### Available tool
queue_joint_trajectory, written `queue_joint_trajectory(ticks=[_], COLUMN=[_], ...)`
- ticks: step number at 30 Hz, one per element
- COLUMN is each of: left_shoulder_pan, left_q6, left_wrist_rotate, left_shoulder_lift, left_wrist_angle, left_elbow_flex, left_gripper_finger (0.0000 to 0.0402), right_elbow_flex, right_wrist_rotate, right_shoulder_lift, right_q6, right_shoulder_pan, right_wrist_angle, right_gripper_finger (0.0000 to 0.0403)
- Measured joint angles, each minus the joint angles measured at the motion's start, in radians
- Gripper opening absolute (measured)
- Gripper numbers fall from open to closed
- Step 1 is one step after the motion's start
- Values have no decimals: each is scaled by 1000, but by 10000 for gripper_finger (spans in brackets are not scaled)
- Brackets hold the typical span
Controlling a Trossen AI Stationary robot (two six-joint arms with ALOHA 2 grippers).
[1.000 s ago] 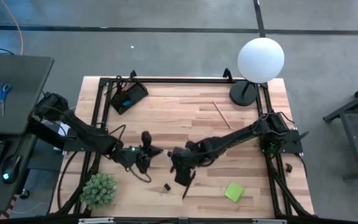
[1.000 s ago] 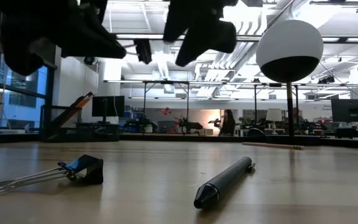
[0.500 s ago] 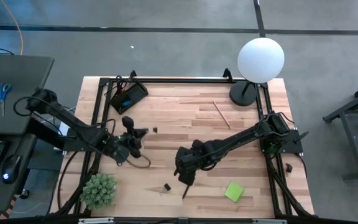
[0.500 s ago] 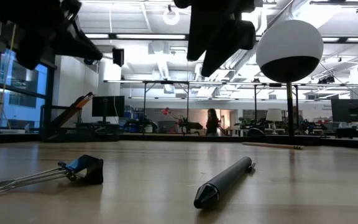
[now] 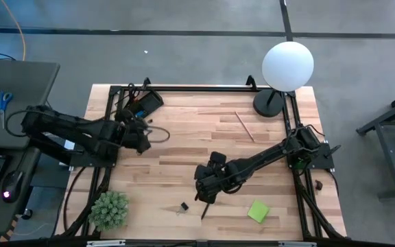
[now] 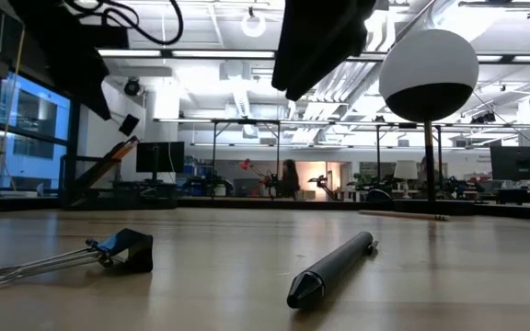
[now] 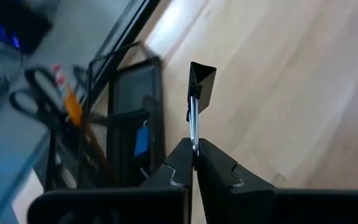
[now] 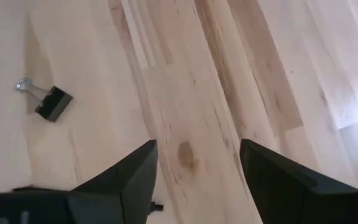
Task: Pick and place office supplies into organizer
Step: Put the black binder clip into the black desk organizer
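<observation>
At the far left of the high view, a grey desk (image 5: 12,89) off the counter carries blue-handled scissors (image 5: 3,101). A green spiky potted plant (image 5: 109,209) stands at the counter's (image 5: 197,130) near left corner. The black organizer (image 5: 141,107) sits at the far left corner, with scissors and an orange pencil showing in it in the left wrist view. The left end effector (image 5: 145,132) hovers just beside the organizer, its fingers (image 7: 180,163) pinched together on the wire handle of a black binder clip (image 7: 201,86), which stands up above them.

Toward the middle, a second binder clip (image 5: 183,206) lies on the wood near the front edge, with a black pen (image 5: 205,208) just beside it. The right end effector (image 5: 204,189) hangs above these two, its fingers (image 8: 132,171) partly open and holding nothing.

Farther right lie a green sticky-note pad (image 5: 258,210) near the front and a wooden pencil (image 5: 245,126) toward the back. A lamp (image 5: 287,65) with a white globe stands at the far right corner.
</observation>
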Motion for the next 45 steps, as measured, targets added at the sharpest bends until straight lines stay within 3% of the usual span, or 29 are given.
queue_joint_trajectory(ticks=[4, 9, 24, 34, 45], left_shoulder_pan=[106, 281, 725, 781, 780], left_q6=[-4, 4, 180, 231, 232], left_wrist_rotate=[57, 200, 349, 307, 291], left_shoulder_lift=[-3, 11, 104, 199, 200], left_wrist_angle=[-1, -20, 56, 63, 96], left_elbow_flex=[6, 6, 6, 14, 14], left_gripper_finger=[0, 0, 0, 18, 151], right_elbow_flex=[0, 0, 2, 2, 2], right_wrist_rotate=[28, 40, 81, 77, 77], right_shoulder_lift=[0, 0, 0, 0, 0], right_q6=[-41, -84, -92, -77, -49], right_shoulder_pan=[15, 23, 22, 30, 40], right_wrist_angle=[0, 0, 8, 8, 8], right_gripper_finger=[220, 220, 220, 220, 220])
